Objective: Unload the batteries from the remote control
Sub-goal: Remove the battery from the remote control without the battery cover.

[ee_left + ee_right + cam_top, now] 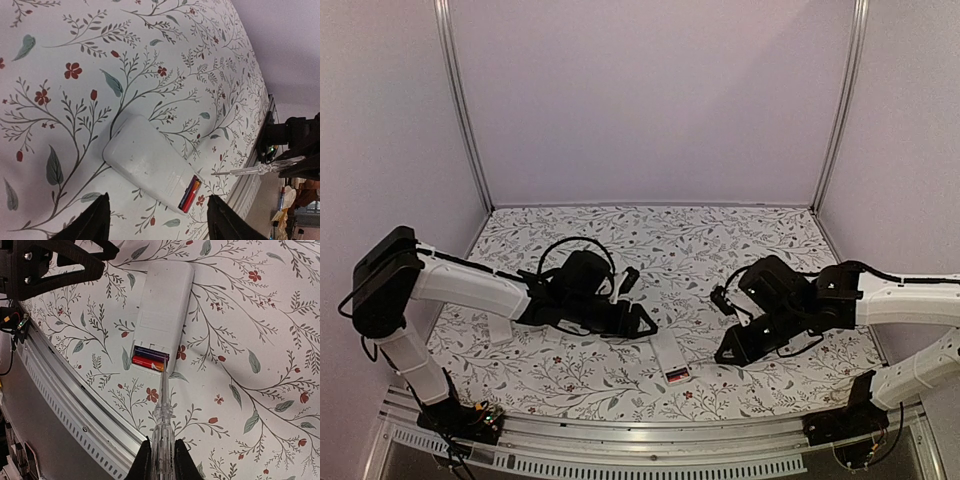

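Right jaws clamped on clear pry tool, tip at batteries in remote to lever them out; left jaws apart, hovering over remote.

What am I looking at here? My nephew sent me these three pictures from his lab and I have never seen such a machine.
These are two robot arms bolted at the near edge of a table with a flowery cover. The wide picture comes from a fixed camera above and behind them; the other two come from small cameras on each wrist.

On the table lies a white remote control, back up, its battery bay open. Inside sit the batteries, red and dark ones side by side.

The right gripper is shut on a clear-handled screwdriver-like tool, its tip at the bay. The left gripper hangs open above the remote, holding nothing.
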Available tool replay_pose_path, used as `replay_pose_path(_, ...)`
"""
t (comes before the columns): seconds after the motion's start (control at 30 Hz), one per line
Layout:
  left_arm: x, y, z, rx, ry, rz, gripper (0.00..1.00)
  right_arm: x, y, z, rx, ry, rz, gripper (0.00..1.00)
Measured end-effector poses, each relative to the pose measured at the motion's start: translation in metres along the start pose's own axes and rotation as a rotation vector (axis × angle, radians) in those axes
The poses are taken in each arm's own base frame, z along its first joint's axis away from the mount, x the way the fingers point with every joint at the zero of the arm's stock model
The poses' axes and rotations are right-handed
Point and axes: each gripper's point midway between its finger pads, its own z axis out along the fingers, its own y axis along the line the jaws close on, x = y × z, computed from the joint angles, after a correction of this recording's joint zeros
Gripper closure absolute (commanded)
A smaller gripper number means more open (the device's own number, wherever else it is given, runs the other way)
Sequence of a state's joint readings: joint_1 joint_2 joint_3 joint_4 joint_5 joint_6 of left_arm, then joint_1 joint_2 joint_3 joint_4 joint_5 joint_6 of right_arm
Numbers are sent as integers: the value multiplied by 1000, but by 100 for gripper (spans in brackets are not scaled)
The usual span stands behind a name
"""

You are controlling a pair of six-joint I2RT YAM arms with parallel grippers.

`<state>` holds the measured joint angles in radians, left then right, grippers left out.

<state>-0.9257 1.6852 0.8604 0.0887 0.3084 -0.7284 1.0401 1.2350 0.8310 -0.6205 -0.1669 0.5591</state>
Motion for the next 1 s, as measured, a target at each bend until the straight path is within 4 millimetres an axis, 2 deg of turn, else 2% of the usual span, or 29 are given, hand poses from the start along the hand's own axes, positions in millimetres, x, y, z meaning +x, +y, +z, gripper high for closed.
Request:
replay_pose_path(0.2,8,-1,7,35,39,-69,44,6,2,7,26,43,-22,100)
replay_pose_path(0.4,21,7,17,29,88,-106,50,6,2,14,53,66,-47,100)
replay_pose_path(1.0,29,6,21,44,124,-117,61,5,1,18,75,88,-56,100)
